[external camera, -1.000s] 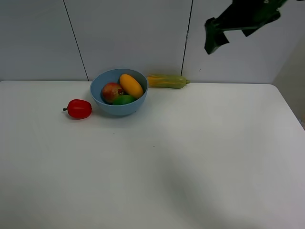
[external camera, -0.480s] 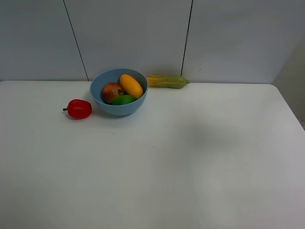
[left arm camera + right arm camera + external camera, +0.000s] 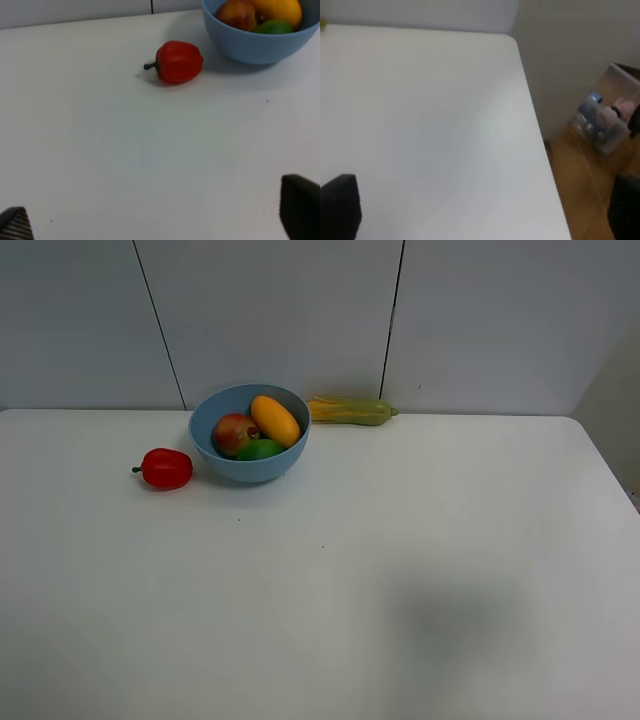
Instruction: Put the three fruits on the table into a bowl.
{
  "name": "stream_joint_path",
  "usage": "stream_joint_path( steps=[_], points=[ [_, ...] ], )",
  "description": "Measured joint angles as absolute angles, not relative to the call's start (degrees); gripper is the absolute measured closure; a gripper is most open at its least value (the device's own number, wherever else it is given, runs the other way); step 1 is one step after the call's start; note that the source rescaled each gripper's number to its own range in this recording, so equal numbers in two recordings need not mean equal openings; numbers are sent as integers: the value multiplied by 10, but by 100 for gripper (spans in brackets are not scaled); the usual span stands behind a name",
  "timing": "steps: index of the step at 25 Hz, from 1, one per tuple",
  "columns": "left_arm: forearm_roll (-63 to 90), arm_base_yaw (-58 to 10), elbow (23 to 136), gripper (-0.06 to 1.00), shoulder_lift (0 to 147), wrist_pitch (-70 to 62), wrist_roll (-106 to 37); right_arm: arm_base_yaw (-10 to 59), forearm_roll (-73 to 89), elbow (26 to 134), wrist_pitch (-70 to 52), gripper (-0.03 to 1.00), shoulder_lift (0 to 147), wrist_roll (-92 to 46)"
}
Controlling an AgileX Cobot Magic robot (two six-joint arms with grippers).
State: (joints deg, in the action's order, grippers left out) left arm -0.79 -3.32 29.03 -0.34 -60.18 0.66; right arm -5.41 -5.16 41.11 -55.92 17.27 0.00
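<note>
Mango (image 3: 275,420), pomegranate (image 3: 235,433) and lime (image 3: 260,449) all sit inside the blue bowl (image 3: 247,466), which lies ahead of the left hand (image 3: 160,220) and beyond the red pepper (image 3: 178,61); the task looks complete. The remaining step is to park clear: judged best kept high over bare desk (image 3: 400,570), away from the bowl and corn cob (image 3: 350,410). Both hands are spread wide and carry nothing; the right hand (image 3: 480,210) hovers over the desk's edge.
</note>
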Motion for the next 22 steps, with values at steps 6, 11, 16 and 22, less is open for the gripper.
stream_joint_path(
  steps=[6,11,16,22],
  points=[
    [-8,-33,290,-6,-3,-602,7,-54,-32,304,-539,-3,19,0],
    [-8,-33,290,-6,-3,-602,7,-54,-28,298,-524,-3,-1,-3],
    [-8,-33,290,-6,-3,-602,7,-54,-21,298,-516,-3,-1,-3],
    [-8,-33,290,-6,-3,-602,7,-54,-6,299,-562,2,-1,0]
  ],
)
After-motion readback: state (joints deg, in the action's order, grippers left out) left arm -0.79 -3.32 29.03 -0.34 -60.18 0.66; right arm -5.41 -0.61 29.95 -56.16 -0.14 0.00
